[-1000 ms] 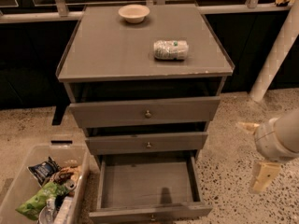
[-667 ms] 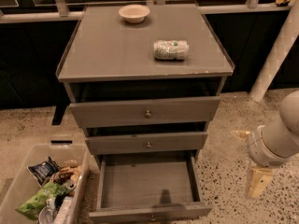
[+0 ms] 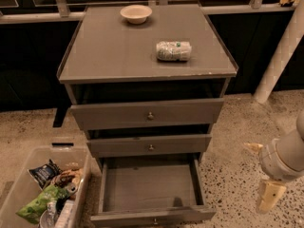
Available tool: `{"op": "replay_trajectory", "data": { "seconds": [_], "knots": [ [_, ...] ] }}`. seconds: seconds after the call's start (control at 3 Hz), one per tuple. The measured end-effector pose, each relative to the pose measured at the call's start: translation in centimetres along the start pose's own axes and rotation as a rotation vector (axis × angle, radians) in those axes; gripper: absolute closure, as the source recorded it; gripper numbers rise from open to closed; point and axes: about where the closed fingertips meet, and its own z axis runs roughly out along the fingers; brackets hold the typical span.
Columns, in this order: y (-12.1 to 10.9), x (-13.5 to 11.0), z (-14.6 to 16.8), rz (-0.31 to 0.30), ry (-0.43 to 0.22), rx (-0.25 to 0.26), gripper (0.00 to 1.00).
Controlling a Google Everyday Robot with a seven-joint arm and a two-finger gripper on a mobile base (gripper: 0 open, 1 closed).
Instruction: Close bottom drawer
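The bottom drawer [image 3: 149, 189] of the grey wooden cabinet [image 3: 142, 56] is pulled far out, showing its plain empty grey tray. Its low front panel [image 3: 152, 216] lies at the frame's lower edge with a small knob [image 3: 155, 221]. The middle drawer [image 3: 150, 145] and top drawer [image 3: 148, 114] stand slightly out. My gripper [image 3: 260, 175] is at the lower right, over the speckled floor to the right of the open drawer and apart from it. Its two cream fingers [image 3: 269, 196] are spread apart and hold nothing.
A cream bowl [image 3: 136, 13] and a lying plastic bottle [image 3: 174, 51] sit on the cabinet top. A clear bin [image 3: 28, 184] of snack packets stands on the floor left of the open drawer. A white post [image 3: 280, 56] rises at the right.
My gripper has moved lower and a little right, no closer to the open drawer. The drawers have not moved.
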Motion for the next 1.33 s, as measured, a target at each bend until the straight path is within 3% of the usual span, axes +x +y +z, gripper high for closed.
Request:
{"op": "replay_trajectory", "data": {
  "seconds": [0.67, 1.0, 1.33],
  "knots": [
    [8.4, 10.5, 9.7, 0.216, -0.058, -0.142, 0.00],
    [11.9, 12.5, 14.5, 0.228, -0.059, -0.225, 0.00],
    [13.9, 12.1, 19.9, 0.179, -0.079, -0.317, 0.00]
  ]
}}
